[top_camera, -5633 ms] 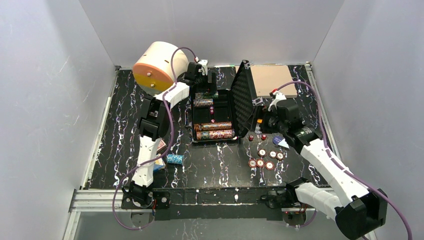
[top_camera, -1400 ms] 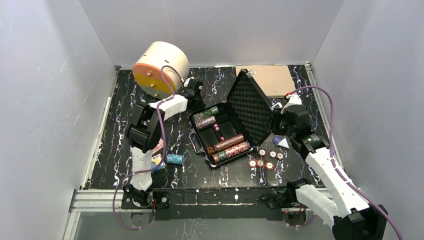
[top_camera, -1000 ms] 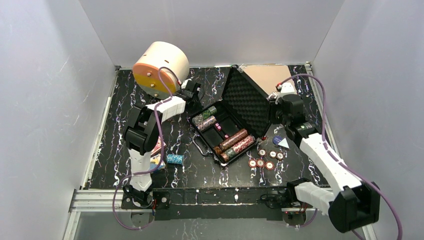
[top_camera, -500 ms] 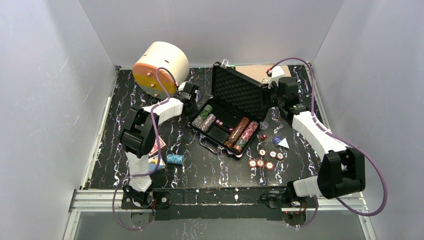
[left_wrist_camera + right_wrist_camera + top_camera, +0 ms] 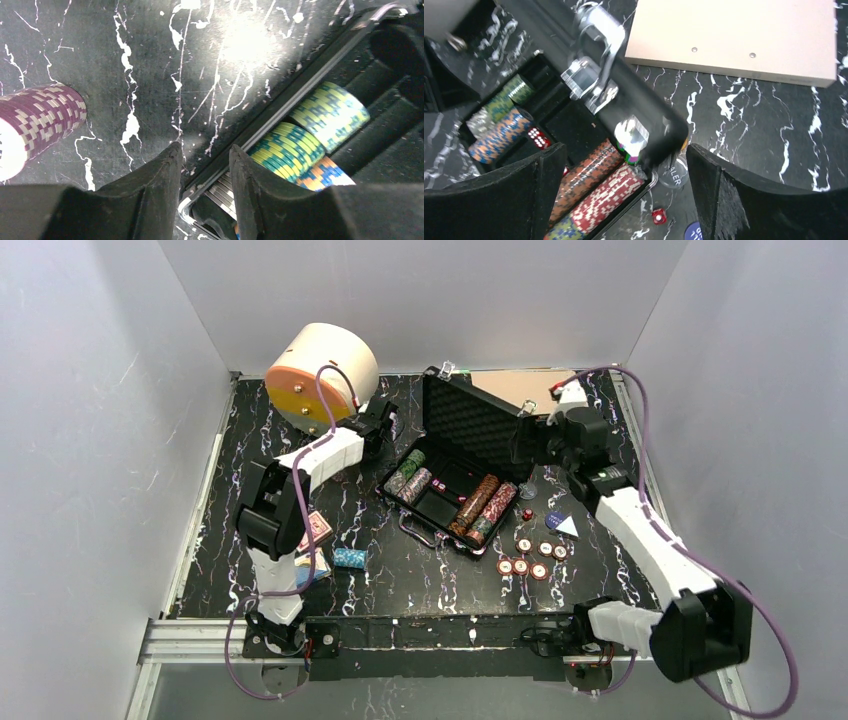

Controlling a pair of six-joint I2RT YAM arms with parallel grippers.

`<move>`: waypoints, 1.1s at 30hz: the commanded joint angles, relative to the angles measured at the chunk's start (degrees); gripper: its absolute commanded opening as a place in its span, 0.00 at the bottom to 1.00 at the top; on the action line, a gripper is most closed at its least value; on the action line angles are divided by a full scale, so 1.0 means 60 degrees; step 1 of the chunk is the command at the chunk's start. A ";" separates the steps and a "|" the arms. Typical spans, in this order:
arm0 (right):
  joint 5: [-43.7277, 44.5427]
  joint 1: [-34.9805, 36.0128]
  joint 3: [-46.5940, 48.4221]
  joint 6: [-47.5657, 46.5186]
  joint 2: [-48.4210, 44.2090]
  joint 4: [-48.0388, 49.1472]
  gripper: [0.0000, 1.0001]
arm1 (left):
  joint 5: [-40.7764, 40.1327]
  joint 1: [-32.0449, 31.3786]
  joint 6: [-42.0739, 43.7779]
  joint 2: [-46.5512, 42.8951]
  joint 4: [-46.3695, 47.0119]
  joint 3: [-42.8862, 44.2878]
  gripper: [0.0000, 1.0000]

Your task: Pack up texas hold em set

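The left gripper (image 5: pixel 204 150) is almost closed astride the briefcase (image 5: pixel 320 75) corner; whether it pinches it is unclear. The right gripper (image 5: pixel 624 150) is spread wide around the lid (image 5: pixel 649 115) edge.

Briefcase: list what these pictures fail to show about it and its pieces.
- Left wrist view: whether the left gripper pinches the briefcase corner; its fingers cover the contact.
- Right wrist view: round button lettering, half hidden by the lid.
- Top view: card decks, partly behind the left arm.
- Left wrist view: purple chip stack, cut off by the left edge.
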 commanded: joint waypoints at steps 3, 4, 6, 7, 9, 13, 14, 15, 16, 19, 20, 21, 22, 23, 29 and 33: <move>0.1048 0.0014 0.0004 0.1303 -0.2008 -0.1695 0.98 | 0.0382 0.0025 0.0541 -0.0960 -0.0426 0.0497 0.49; 0.1055 0.0013 0.0008 0.1519 -0.2256 -0.2183 0.98 | 0.0395 0.0026 0.0585 -0.0983 -0.0426 0.0507 0.52; 0.1119 0.0014 -0.0017 0.2061 -0.2718 -0.2847 0.98 | 0.0389 0.0026 0.0648 -0.1053 -0.0426 0.0501 0.58; 0.1082 0.0020 -0.0066 0.2467 -0.2898 -0.3185 0.98 | 0.0376 0.0026 0.0657 -0.1099 -0.0426 0.0478 0.61; 0.0619 0.0008 -0.0320 0.3288 -0.3216 -0.3731 0.93 | 0.0387 0.0026 0.0658 -0.1200 -0.0419 0.0464 0.65; -0.0609 0.0017 -0.1675 0.4806 -0.3279 -0.4228 0.72 | 0.0518 0.0026 0.0583 -0.1487 -0.0323 0.0300 0.72; -0.0800 0.0013 -0.1961 0.5095 -0.3193 -0.4205 0.68 | 0.0566 0.0026 0.0541 -0.1588 -0.0292 0.0221 0.72; -0.1016 0.0009 -0.2266 0.5329 -0.3119 -0.4021 0.65 | 0.0595 0.0026 0.0497 -0.1682 -0.0281 0.0148 0.73; -0.1164 0.0019 -0.2495 0.5505 -0.3052 -0.3795 0.61 | 0.0638 0.0026 0.0453 -0.1779 -0.0254 0.0070 0.73; -0.1310 0.0020 -0.2992 0.6045 -0.2785 -0.2779 0.57 | 0.0798 0.0026 0.0368 -0.2058 -0.0180 -0.0197 0.74; -0.1261 0.0015 -0.3183 0.6297 -0.2668 -0.2431 0.57 | 0.0833 0.0026 0.0377 -0.2135 -0.0157 -0.0286 0.74; -0.1183 0.0015 -0.3407 0.6501 -0.2546 -0.1973 0.60 | 0.0860 0.0026 0.0411 -0.2212 -0.0136 -0.0347 0.74; -0.1167 0.0008 -0.3560 0.6713 -0.2410 -0.1713 0.62 | 0.0883 0.0026 0.0474 -0.2286 -0.0140 -0.0410 0.74; -0.0994 0.0017 -0.3739 0.6985 -0.2294 -0.1403 0.65 | 0.0868 0.0026 0.0545 -0.2350 -0.0156 -0.0443 0.74; -0.0394 0.0018 -0.4456 0.8245 -0.1602 0.0230 0.56 | 0.0717 0.0026 0.0709 -0.2814 -0.0215 -0.0648 0.74; -0.0244 0.0021 -0.4290 0.8308 -0.1035 0.0532 0.51 | 0.0709 0.0026 0.0919 -0.2972 -0.0275 -0.0751 0.74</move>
